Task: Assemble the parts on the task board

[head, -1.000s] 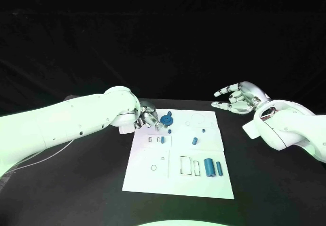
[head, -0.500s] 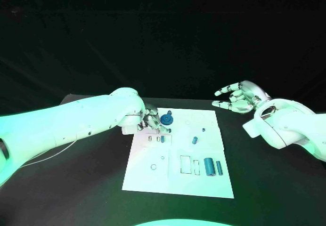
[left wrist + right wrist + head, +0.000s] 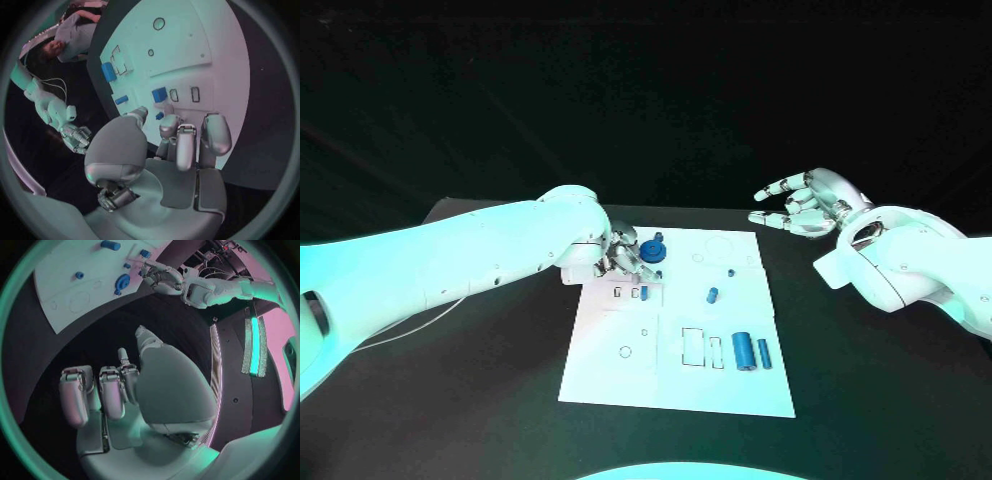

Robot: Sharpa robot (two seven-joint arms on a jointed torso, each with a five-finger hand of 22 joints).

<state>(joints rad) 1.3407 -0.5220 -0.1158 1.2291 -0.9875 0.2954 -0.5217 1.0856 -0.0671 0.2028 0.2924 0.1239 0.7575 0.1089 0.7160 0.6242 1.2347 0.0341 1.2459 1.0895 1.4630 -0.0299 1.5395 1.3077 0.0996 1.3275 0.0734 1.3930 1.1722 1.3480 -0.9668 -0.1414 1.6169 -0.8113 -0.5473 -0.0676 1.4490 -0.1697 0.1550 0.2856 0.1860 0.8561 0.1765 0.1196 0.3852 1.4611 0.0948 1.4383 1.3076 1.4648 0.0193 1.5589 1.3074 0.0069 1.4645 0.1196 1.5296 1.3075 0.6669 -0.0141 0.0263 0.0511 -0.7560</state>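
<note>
A black desk carries the white board, lying flat at its centre, long side running twelve to six.

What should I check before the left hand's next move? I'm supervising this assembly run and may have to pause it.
1. Left hand over the task board's far left corner: ok.
2. Left hand's fingers by the small blue piece near the round blue part: ok; firm hold: cannot tell.
3. Right hand off the board, fingers apart, holding nothing: ok.
4. Two blue cylinders lying on the near right of the board, away from both hands: ok.
5. Small blue piece at mid-board, untouched: ok.
</note>
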